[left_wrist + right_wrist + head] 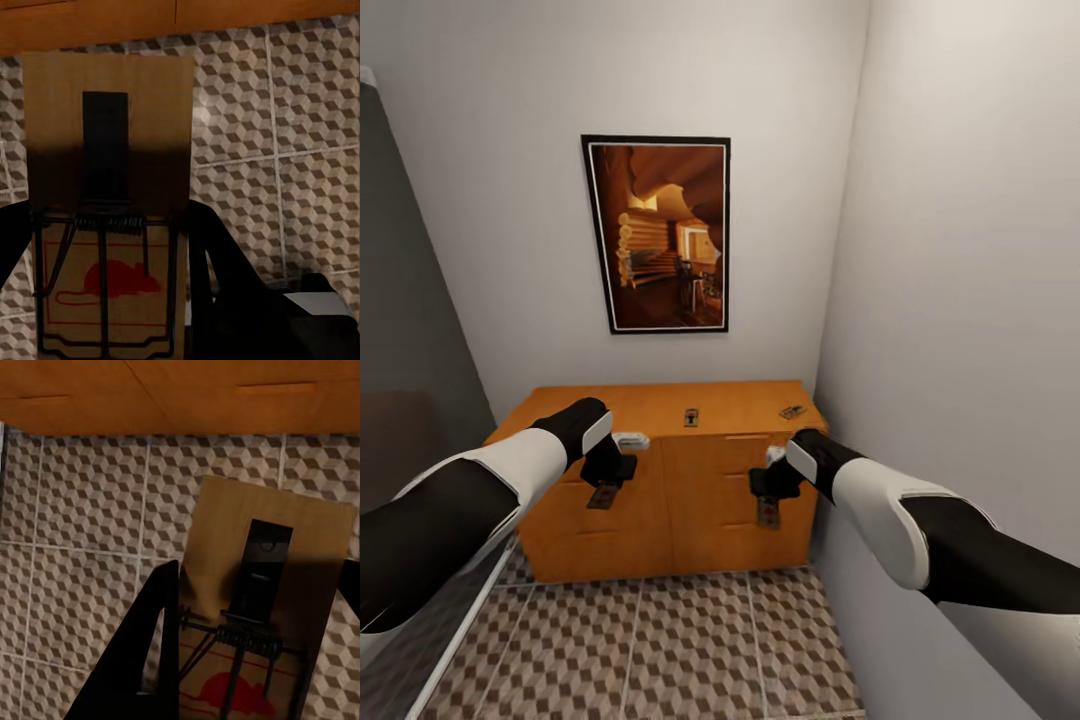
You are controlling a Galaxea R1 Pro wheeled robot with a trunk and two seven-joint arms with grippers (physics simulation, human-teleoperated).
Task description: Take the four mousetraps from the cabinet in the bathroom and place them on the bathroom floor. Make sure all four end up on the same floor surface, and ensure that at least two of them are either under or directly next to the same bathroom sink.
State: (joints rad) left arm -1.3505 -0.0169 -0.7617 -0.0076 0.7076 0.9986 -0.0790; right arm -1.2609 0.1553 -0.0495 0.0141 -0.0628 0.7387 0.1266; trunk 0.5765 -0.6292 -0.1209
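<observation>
Both arms reach out in front of the orange-brown cabinet (pixel 670 480) at centre frame in the head view, each hand pinching a mousetrap by its end. The left hand (pixel 603 488), at left of centre, dangles its mousetrap (pixel 601 495) over the drawer fronts; its wrist view shows that board (pixel 105 210) held between dark fingers (pixel 225 277), red mouse print and wire spring facing the camera. The right hand (pixel 765 497), at right of centre, likewise grips a second mousetrap (pixel 767 512), seen close in its wrist view (pixel 262 615) with one finger (pixel 142 660) crossing the lower left. Two more mousetraps wait on the cabinet top: one near the middle (pixel 691 417), another toward the right rear corner (pixel 793 411). The cube-patterned bathroom floor (pixel 660 640) fills the lower frame, well below both held boards. The likely risk is a slip: each board appears caught only near one end, so a swing of the arm could twist it loose and let it fall and skid away. No sink is in sight, so traps released here would probably land too far from one to count. The grey wall (pixel 960 300) at right crowds the right arm, and a turn could brush it.
</observation>
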